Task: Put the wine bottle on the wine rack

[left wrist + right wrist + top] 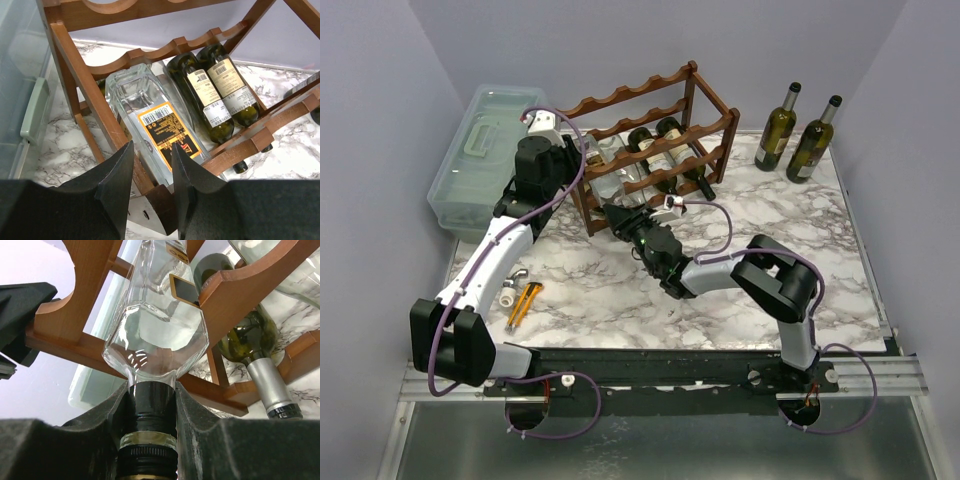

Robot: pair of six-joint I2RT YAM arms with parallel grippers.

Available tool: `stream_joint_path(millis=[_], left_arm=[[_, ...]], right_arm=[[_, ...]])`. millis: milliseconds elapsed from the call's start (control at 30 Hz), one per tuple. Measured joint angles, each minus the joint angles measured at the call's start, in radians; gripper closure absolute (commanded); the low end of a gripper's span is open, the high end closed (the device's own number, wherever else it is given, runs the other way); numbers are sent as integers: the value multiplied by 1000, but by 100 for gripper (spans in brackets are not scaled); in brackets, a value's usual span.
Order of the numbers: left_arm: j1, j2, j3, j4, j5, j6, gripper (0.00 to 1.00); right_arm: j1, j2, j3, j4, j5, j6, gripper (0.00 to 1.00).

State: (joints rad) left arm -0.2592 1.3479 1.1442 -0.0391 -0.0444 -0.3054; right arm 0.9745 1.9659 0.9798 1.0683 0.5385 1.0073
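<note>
The wine rack [650, 95] is dark reddish-brown wood and stands at the back middle of the marble table. A clear square glass wine bottle [135, 100] with an orange and black label lies in a rack cradle, neck pointing at me. My right gripper [150, 390] is shut on its black-capped neck [155, 405], just in front of the rack [235, 285]; it also shows in the top view [618, 213]. My left gripper [152, 150] is at the rack's left end [582, 165]. Its jaws straddle a wooden corner post [85, 85] and appear shut on it.
Two dark green bottles [210, 95] lie in the rack beside the clear one. Two more green bottles [778, 127] [815, 140] stand at the back right. A pale green plastic box [480, 160] sits left of the rack. An orange-handled tool [523, 303] lies near the left arm.
</note>
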Motion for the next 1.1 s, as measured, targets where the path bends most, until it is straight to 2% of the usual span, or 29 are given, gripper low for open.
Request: stream_joint_path(millis=[600,1100], left_arm=[[-11,-5,8,-33,18,29,63],[-11,-5,8,-34,17,30,63]], right_arm=[[-8,126,138,47,29,-97,99],[-43,177,224,-18,-21,-103,99]])
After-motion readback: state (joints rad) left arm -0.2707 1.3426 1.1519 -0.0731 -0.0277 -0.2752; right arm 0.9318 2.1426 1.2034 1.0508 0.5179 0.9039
